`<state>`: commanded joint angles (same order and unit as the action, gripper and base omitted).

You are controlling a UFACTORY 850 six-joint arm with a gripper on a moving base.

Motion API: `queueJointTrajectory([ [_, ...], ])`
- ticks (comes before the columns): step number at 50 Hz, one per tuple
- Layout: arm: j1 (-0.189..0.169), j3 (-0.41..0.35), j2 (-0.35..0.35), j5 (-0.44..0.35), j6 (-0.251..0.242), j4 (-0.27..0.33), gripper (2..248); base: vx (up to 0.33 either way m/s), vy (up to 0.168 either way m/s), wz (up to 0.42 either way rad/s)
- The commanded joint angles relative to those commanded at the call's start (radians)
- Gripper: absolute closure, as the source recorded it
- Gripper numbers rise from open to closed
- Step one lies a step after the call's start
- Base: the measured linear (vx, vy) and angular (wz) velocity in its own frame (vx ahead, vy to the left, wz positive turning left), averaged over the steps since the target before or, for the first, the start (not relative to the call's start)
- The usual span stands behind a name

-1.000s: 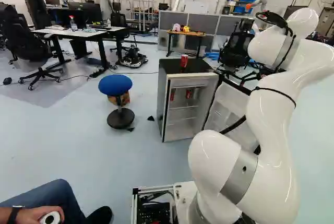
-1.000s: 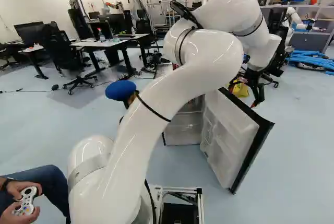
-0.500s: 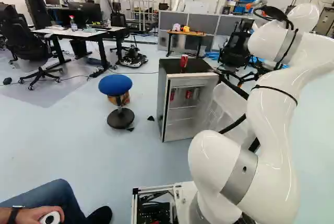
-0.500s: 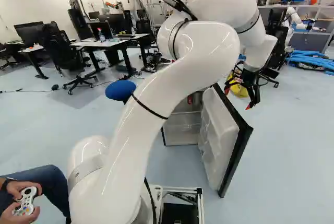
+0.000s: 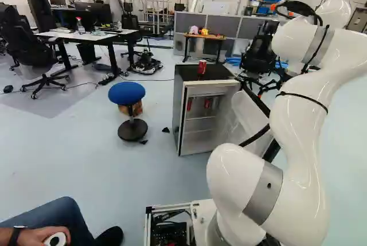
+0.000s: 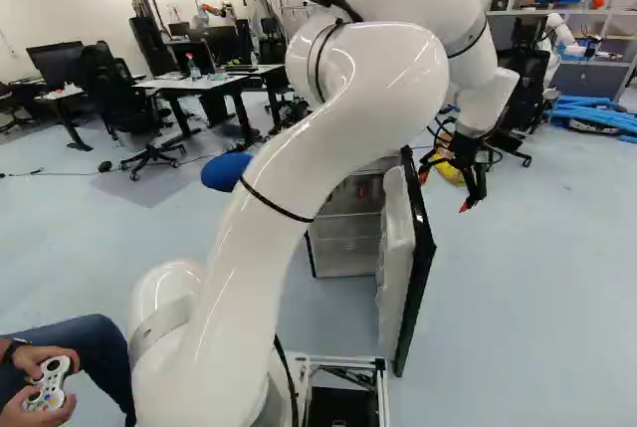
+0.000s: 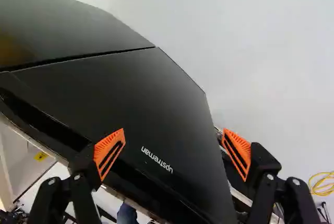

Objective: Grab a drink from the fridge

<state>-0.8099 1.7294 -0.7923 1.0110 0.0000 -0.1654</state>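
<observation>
In the right base view my gripper (image 6: 444,190) is beyond the fridge door (image 6: 402,258), on its outer side. In the wrist view the gripper (image 7: 174,150) stands open over the door's black outer face (image 7: 156,98), nothing gripped; whether a finger touches the door I cannot tell. The small fridge (image 5: 179,117) stands with its door ajar, the white inner side facing the compartment side. A red can (image 5: 202,67) stands on top of it. Inside, on the upper shelf, are red cans (image 5: 207,103), partly hidden by the frame.
A blue stool (image 5: 127,92) stands beside the fridge in the left base view. A person's hands (image 6: 48,379) hold a controller near the base. Behind the fridge are an office chair (image 5: 259,54) and desks (image 5: 92,35). Another robot (image 6: 557,37) stands at the back right.
The fridge door has swung inward, its free edge moving left in the right base view. My arm and gripper have moved left with it. The base has not moved.
</observation>
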Motion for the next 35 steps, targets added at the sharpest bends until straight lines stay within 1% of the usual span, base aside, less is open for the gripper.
queueJointTrajectory([
  [35, 0.045, -0.143, 0.084, 0.0, 0.0, 0.0, 3, 0.0, 0.0, 0.0],
])
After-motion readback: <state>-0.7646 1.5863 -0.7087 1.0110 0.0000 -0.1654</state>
